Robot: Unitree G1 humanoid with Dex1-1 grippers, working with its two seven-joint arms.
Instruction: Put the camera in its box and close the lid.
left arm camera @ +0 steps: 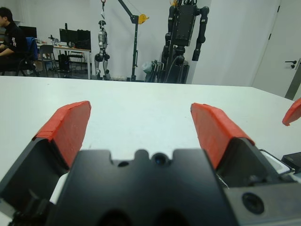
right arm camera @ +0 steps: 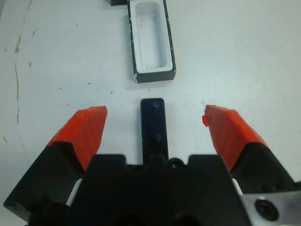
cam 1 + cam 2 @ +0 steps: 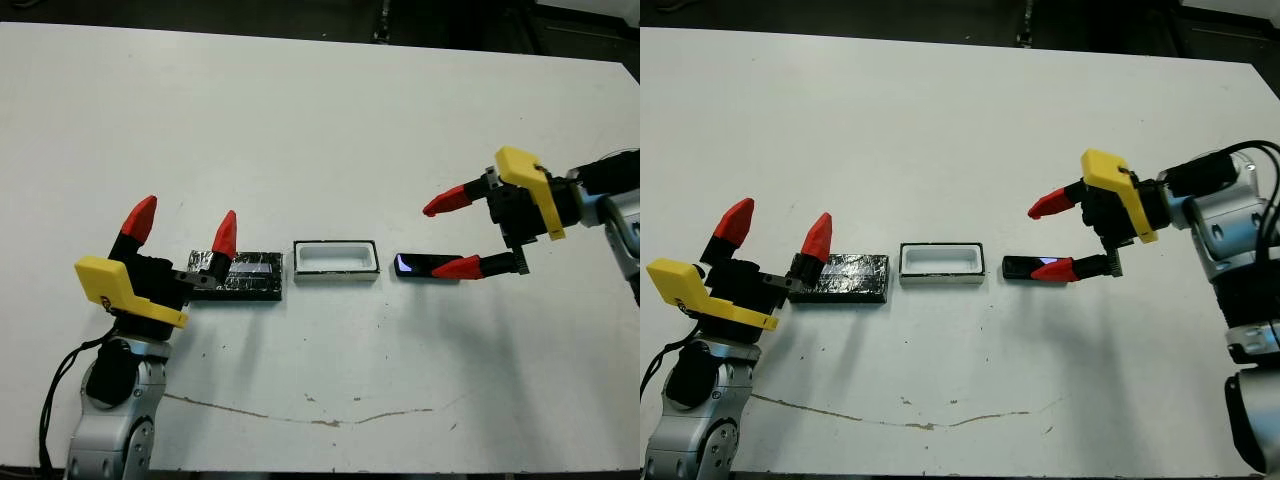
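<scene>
The camera [image 3: 420, 266] lies flat on the table, its bluish patch facing the box [image 3: 335, 277], an open white tray just to its left. My right gripper [image 3: 445, 238] is open and is still above the camera. In the right wrist view the camera [image 2: 154, 125] lies midway between the two fingers [image 2: 87, 125], touching neither, with the box [image 2: 155, 75] beyond it. The lid [image 3: 240, 275] lies flat to the left of the box. My left gripper [image 3: 187, 215] is open beside the lid's left end, fingers pointing forward, holding nothing.
A thin brown crack line [image 3: 300, 415] runs across the table near its front edge. The table's far edge [image 3: 300, 35] meets dark floor. Beyond the table, a person [image 1: 9, 42] sits at a desk and a robot hangs on a stand [image 1: 183, 37].
</scene>
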